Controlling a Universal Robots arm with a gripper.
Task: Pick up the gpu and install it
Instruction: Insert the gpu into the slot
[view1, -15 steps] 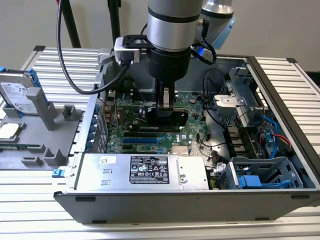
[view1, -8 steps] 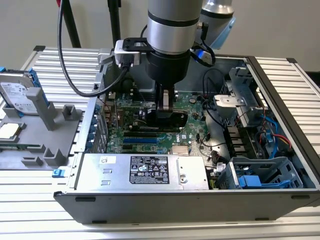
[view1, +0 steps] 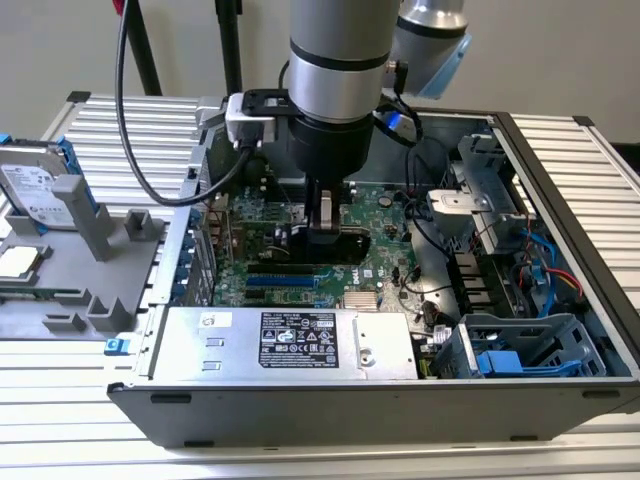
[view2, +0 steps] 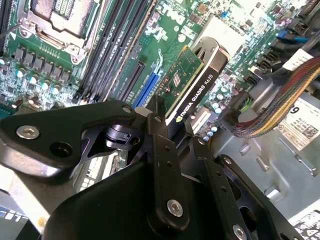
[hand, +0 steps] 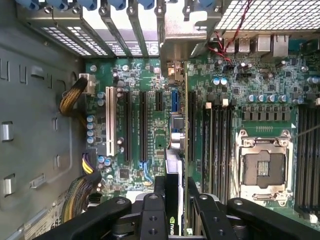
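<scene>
- In the exterior view you see the open computer case (view1: 560, 160) spread across the middle and right of the frame, standing on a ribbed aluminium table (view1: 60, 400).
- The arm (view1: 340, 60) comes down from the top centre of that frame into the case.
- Along the lower middle of the exterior view lies the grey power supply (view1: 290, 345), inside the near wall of the case.
- The green motherboard (view1: 385, 205) covers the case floor behind it; in the first wrist view you look down on its long expansion slots (hand: 142, 125) and, at the right of that frame, the empty processor socket (hand: 262, 167).
- At the left edge of the exterior view a grey fixture (view1: 90, 255) carries a hard drive (view1: 35, 190) with a white label.
- The gpu (view2: 197, 82) is inside the case, above the motherboard; in the second wrist view it stands on edge at centre frame. Whether its edge has met a slot you cannot quite tell.
- The gripper (view2: 172, 130) has its fingers (view2: 162, 165) drawn in against both faces of the gpu, clamping it near its top edge.
</scene>
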